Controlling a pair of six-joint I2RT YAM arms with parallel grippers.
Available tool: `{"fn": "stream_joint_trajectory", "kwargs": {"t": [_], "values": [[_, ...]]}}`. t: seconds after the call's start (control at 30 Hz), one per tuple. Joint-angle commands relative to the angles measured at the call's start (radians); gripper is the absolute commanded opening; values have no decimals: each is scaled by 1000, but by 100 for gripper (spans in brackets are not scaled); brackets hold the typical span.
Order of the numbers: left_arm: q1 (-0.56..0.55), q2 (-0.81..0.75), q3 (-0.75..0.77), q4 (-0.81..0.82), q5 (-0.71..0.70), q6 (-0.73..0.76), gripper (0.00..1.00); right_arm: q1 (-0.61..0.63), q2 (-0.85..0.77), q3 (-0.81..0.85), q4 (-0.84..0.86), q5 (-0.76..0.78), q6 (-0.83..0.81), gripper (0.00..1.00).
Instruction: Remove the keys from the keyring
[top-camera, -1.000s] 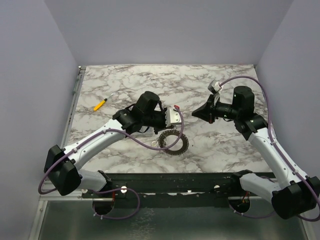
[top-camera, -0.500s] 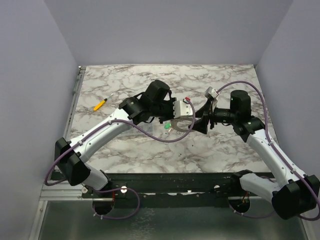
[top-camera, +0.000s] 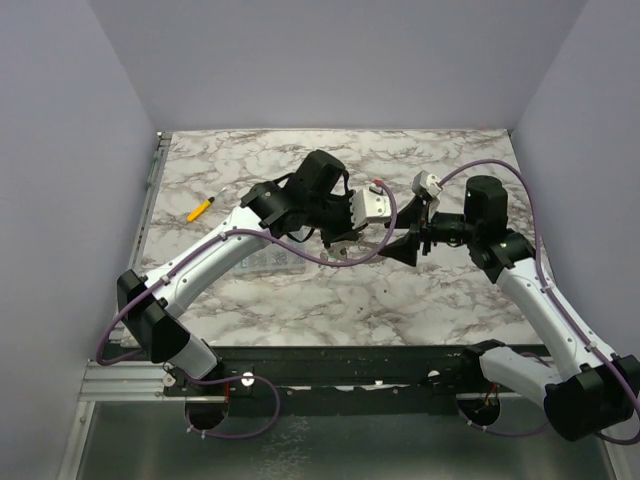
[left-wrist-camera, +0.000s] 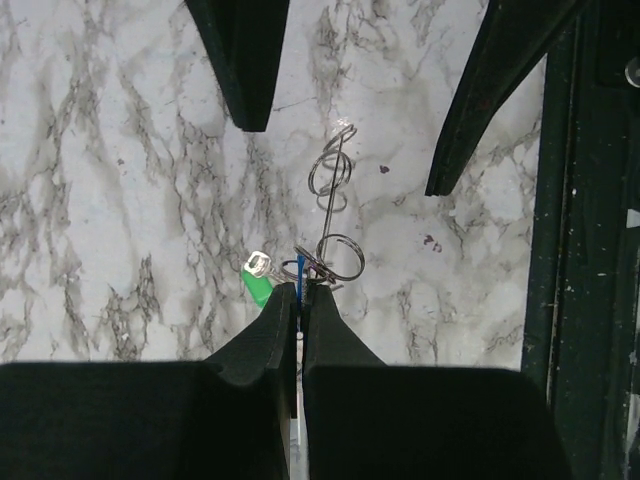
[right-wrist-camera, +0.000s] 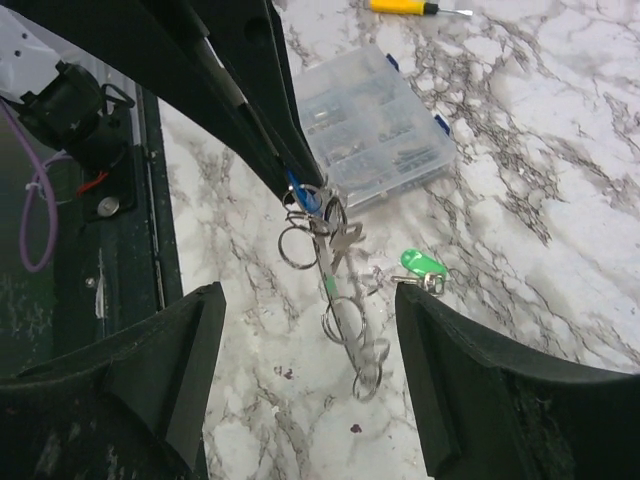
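Left wrist view: left gripper clenched on blue key; keyring of wire loops sticks out past fingertips, above marble table. Right gripper released, fingers spread either side of keyring, not touching. Only right wrist view shows loops hanging in chain, with clear box and yellow screwdriver behind. Green key just beside loops; attached or not, cannot tell. Top view: keyring too small to make out between grippers.
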Motion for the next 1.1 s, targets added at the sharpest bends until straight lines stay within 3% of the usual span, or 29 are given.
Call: {"fn": "stream_joint_trajectory", "kwargs": {"t": [0.0, 0.37, 0.53, 0.7, 0.93, 1.07], "values": [[-5, -13, 35, -29, 139, -48, 0, -3, 13, -12, 100, -112, 54, 77], [-5, -35, 32, 49, 156, -186, 0, 11, 12, -93, 90, -172, 1, 75], [-5, -65, 7, 59, 171, -167, 0, 12, 14, -104, 84, -134, -24, 61], [-5, -80, -1, 75, 173, -172, 0, 15, 16, -137, 142, -140, 19, 73], [-5, -85, -1, 76, 192, -181, 0, 15, 18, -117, 140, -151, 1, 68], [-6, -108, -25, 59, 201, -115, 0, 16, 13, -12, -12, -144, -121, 66]]}}
